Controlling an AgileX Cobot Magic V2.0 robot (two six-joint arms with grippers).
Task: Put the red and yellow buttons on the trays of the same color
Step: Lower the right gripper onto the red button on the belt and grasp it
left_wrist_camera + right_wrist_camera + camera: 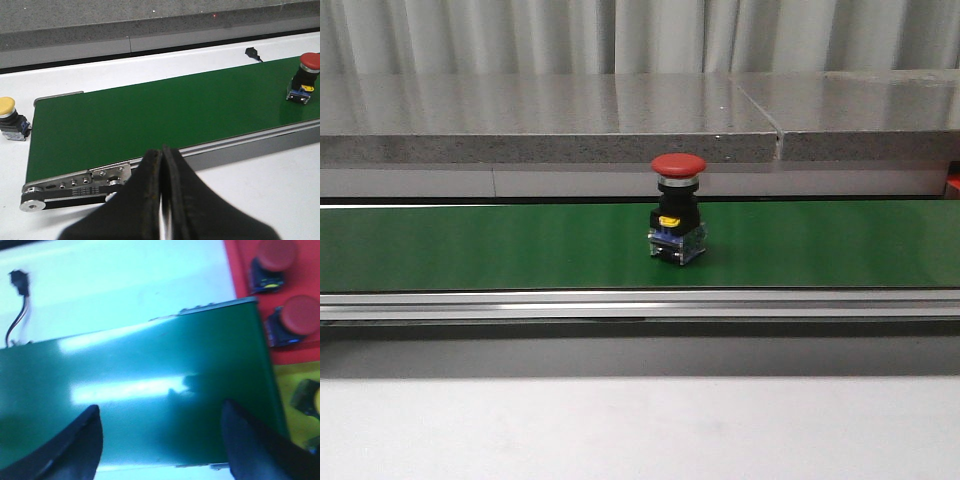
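**Meanwhile, a red button waits mid-belt with both arms standing off**

Furthest left, a yellow button (7, 106) sits on the white surface (90, 82) just off the end of the green conveyor belt (500, 245). The left gripper (161, 200) hangs over the near edge of that belt end, its jaws clenched together on nothing. At the middle of the belt the red button (677, 222) stands upright, alone, with bare belt on both sides. It looks rigid and light but top-heavy: a broad mushroom cap over a narrower black collar and a clear contact block. The cap is likely slick and rounded, so the collar or the block's flat sides seem the safer place to pinch. Further right, the right gripper (160, 440) hovers above the belt's far end with its jaws released and wide apart. Beside that end lie the red tray (240, 270), already holding two red buttons, and the yellow tray (287, 390); their crowding could hamper a set-down. A black cable plug (20, 280) lies well clear.
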